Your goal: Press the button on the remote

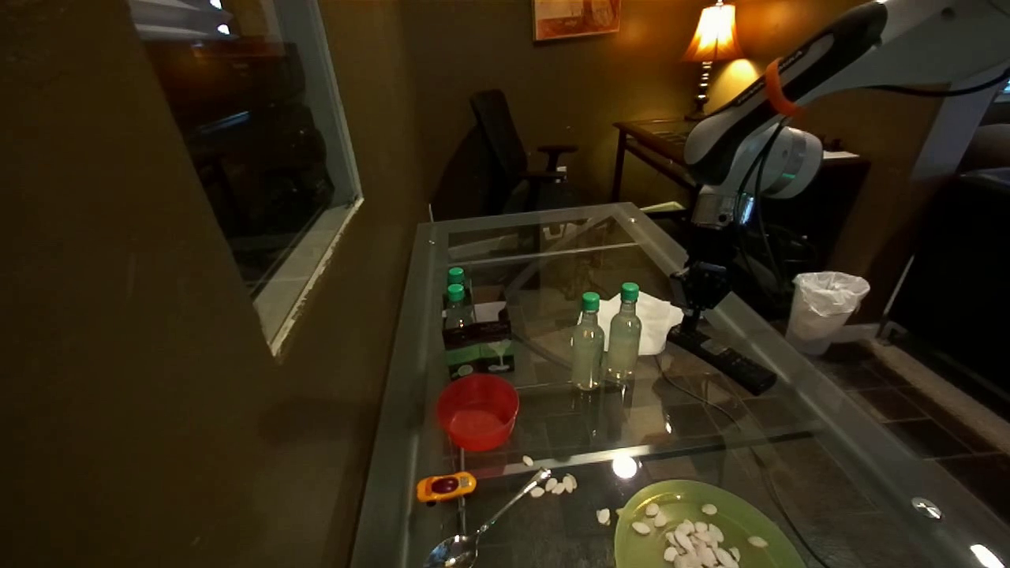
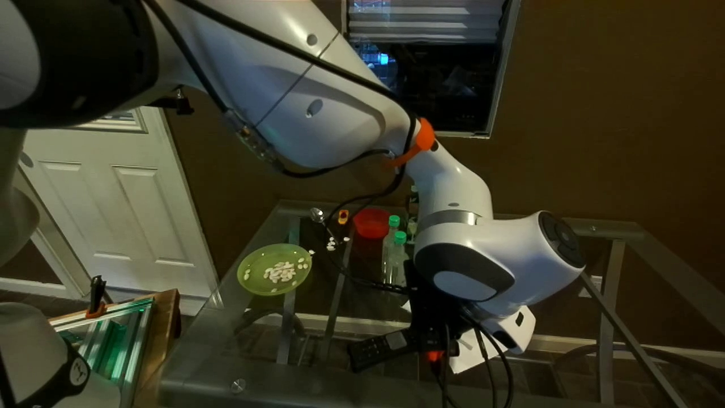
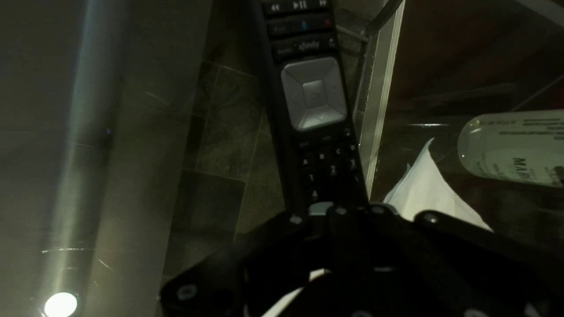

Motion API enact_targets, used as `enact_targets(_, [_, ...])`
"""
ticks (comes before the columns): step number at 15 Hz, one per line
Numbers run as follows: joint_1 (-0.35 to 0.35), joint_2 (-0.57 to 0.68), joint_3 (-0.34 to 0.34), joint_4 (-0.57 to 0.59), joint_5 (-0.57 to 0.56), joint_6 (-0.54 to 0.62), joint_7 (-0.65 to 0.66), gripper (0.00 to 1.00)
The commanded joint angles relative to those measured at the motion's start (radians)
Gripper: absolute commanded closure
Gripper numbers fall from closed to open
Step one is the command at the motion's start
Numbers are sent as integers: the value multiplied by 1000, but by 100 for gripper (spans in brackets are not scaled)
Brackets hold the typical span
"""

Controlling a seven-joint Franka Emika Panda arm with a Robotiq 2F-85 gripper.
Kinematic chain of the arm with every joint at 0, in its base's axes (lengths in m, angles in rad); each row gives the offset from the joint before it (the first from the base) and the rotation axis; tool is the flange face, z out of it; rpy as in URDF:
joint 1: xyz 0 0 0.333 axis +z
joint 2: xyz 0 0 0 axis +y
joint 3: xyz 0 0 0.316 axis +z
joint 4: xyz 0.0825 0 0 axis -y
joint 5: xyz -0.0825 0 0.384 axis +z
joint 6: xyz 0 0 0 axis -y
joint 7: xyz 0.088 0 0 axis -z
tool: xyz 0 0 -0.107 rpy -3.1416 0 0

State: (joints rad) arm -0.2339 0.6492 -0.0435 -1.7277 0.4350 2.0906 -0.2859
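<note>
The remote (image 1: 734,366) is a slim black bar lying on the glass table near its edge. It also shows in an exterior view (image 2: 374,350), partly behind the gripper and cables. In the wrist view the remote (image 3: 293,145) fills the upper middle, with a silver square pad (image 3: 313,94), number keys and letter keys. My gripper (image 1: 691,322) points down over one end of the remote; its fingertips (image 3: 354,209) look close together and hold nothing visible. They cover the part below the number keys. I cannot tell whether they touch the remote.
Two green-capped bottles (image 1: 588,351) and a white napkin (image 1: 649,322) stand or lie beside the remote. A bottle box (image 1: 479,351), a red bowl (image 1: 478,418), a toy car (image 1: 446,487), a spoon (image 1: 505,505) and a green plate (image 1: 631,536) are farther along. Cables hang by the arm.
</note>
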Motion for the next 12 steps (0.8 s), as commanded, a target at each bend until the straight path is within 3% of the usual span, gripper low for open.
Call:
enact_targets(1, [-21,35,10,43,-23,-27,36,100])
enact_targets(5, [-37,82,21,70,-9,-37,15,100])
enact_targets(8, [-96,147,67,131,60,-122,-51,100])
enact_targets(12, [-124,194,69,196,69,-192,-54,100])
